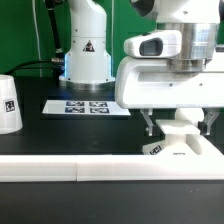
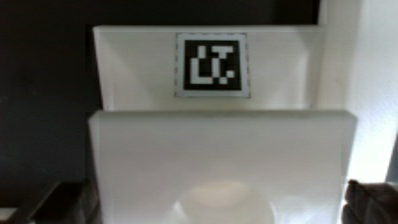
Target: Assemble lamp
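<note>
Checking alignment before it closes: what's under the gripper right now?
The lamp base sits under the open gripper, with what looks like the bulb on it. The views don't clearly show where they meet.

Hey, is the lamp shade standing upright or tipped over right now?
Upright: the lamp shade stands on its wider end on the table, narrow end up.

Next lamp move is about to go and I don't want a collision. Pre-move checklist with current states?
1. Tool open: ok.
2. Bulb centred between fingers: ok.
3. Fingers clear of bulb, gap each side in the wrist view: ok.
4. Tool low enough to grip bulb: cannot tell.
5. Bulb seated in base: cannot tell.
6. Shade away from tool, at the exterior view's left: ok.
</note>
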### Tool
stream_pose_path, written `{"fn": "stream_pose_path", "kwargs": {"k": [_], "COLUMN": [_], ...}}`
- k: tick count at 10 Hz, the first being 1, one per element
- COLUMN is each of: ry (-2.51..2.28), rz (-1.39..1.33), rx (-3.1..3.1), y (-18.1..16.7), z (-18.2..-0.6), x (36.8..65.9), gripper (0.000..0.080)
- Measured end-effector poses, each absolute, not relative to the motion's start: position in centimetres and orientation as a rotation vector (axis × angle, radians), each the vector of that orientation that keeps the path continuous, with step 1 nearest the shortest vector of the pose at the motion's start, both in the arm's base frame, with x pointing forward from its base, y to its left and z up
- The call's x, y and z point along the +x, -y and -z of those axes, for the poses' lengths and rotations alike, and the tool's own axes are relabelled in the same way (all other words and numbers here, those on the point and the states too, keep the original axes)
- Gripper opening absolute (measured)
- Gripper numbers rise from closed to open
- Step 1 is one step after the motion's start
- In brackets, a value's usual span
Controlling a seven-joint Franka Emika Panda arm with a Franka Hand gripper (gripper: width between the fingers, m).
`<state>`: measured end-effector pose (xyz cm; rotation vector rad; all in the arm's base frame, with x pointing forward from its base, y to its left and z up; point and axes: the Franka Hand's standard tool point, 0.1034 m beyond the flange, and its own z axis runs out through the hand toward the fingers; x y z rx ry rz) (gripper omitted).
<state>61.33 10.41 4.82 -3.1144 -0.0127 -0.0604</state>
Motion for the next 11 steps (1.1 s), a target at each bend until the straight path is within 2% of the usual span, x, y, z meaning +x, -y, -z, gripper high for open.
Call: {"fn": "stream_pose_path", "kwargs": {"k": [4,6,8,11], "ry": [-0.175,-0.203,-0.184,-0.267], "rz": [-0.004,-0.024,0.011,0.001], "rx": [-3.114,-3.116,-3.115,-3.101], "y": [-11.8,-11.8,-11.8,-12.0], "z": [-7.7,-7.7,-6.6,-6.7], "x": [55.1,52.3,50.1,50.3], "gripper": [0.0698,0.0698,0.0698,0.0698]}}
